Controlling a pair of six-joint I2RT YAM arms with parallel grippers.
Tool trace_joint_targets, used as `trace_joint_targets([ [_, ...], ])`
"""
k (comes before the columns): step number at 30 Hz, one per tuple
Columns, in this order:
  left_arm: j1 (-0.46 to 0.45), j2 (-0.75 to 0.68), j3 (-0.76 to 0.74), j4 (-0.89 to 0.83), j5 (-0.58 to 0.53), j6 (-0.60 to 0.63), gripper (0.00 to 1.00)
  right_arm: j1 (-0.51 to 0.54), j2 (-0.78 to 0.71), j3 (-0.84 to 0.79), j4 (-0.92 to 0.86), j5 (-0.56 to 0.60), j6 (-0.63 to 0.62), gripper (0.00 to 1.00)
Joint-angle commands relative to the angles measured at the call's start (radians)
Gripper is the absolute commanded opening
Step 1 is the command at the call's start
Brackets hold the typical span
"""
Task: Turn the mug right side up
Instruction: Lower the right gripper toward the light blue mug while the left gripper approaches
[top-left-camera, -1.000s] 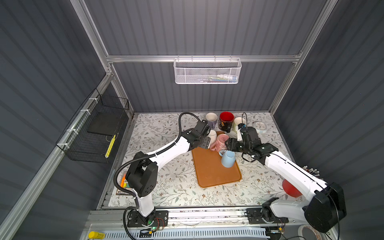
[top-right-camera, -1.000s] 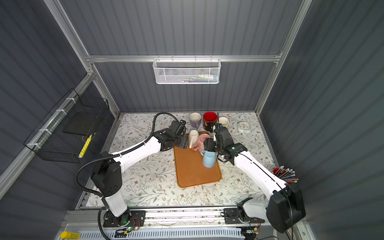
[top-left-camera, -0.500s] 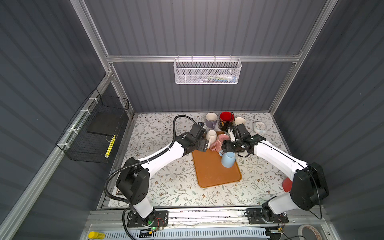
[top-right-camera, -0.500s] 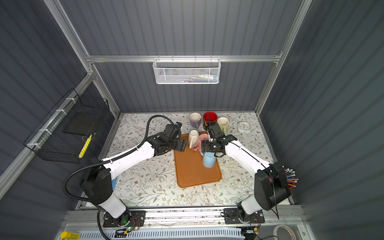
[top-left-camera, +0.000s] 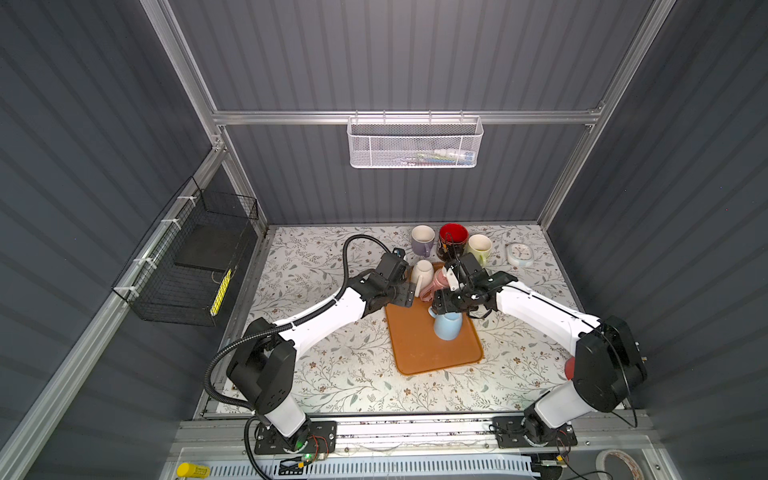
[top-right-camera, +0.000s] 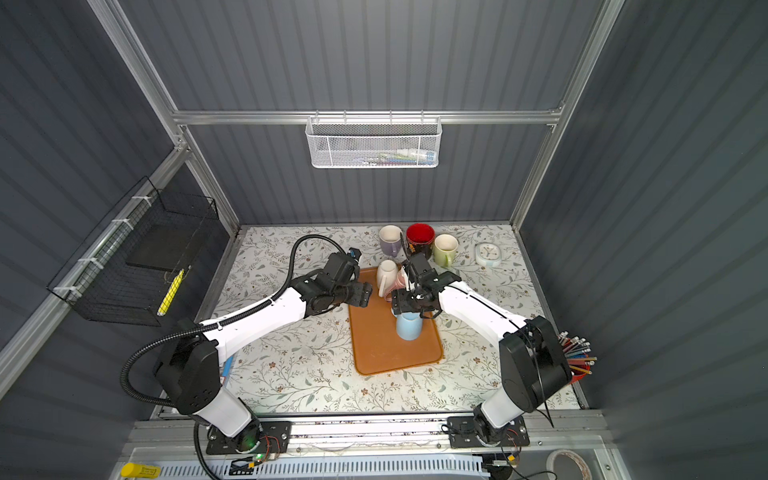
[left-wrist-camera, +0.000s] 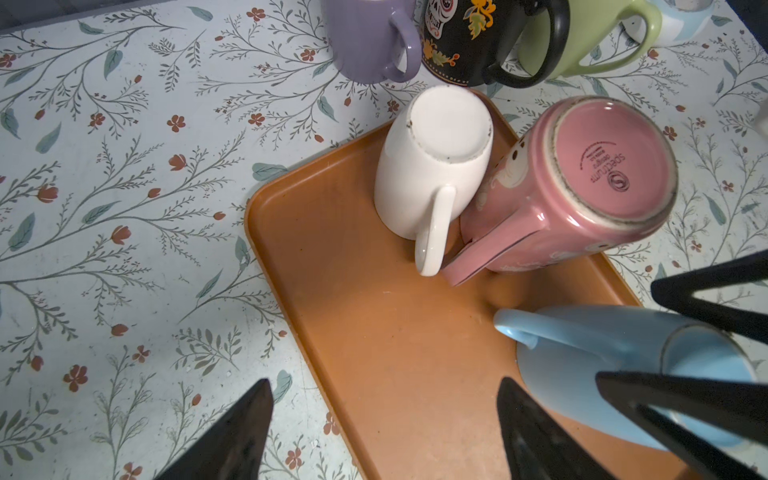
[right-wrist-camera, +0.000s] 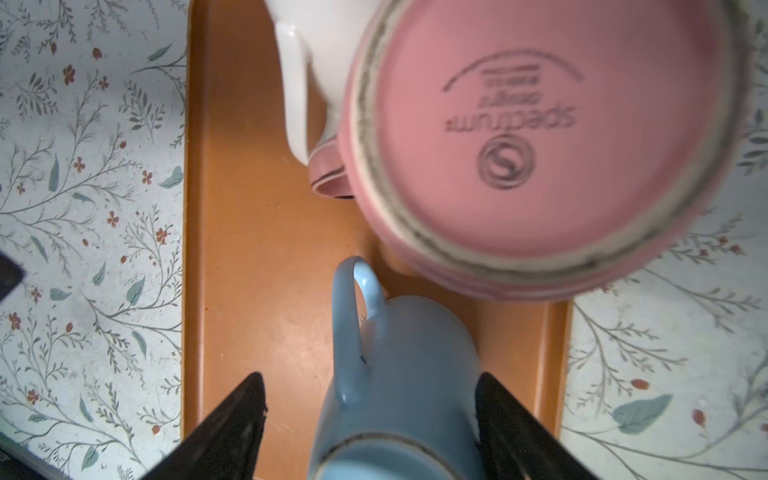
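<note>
right gripper (right-wrist-camera: 369, 380) jaws spread apart, straddling the glossy blue mug (right-wrist-camera: 415, 374), which stands base up, unglazed ring showing, near the right edge of the smooth orange tray (top-left-camera: 419, 353); left gripper (left-wrist-camera: 385, 381) gapes empty over the tray's left edge, near the upturned white mug (left-wrist-camera: 432, 158) and pink mug (left-wrist-camera: 582, 187).

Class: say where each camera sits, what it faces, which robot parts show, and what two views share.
Top views: high in front, looking down on the table; both arms show whole.
Left wrist: on the left arm, facing the tray, white mug, pink mug; left gripper shows.
Right wrist: above the blue mug; right gripper straddles it.
Shared: pink mug's base, in both wrist views.
</note>
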Motion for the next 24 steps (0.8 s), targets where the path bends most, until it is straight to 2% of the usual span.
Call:
trace_joint_targets([
  [1, -0.001, 0.035, 0.016, 0.002, -0.002, -0.003, 0.85, 0.025, 0.004, 0.012, 0.022, -0.044, -0.010, 0.78],
  [6, -0.001, 0.092, 0.048, 0.007, 0.009, -0.002, 0.83, 0.033, -0.051, -0.017, 0.073, -0.083, -0.008, 0.78],
  [15, -0.001, 0.235, 0.210, -0.028, 0.096, 0.018, 0.79, 0.040, -0.267, -0.130, 0.050, -0.032, 0.047, 0.79],
  [20, -0.001, 0.292, 0.247, -0.023, 0.156, 0.015, 0.71, 0.053, -0.387, -0.236, -0.022, -0.008, 0.090, 0.66],
  [24, -0.004, 0.314, 0.250, -0.011, 0.173, 0.012, 0.60, 0.057, -0.435, -0.312, -0.031, 0.003, 0.125, 0.51],
])
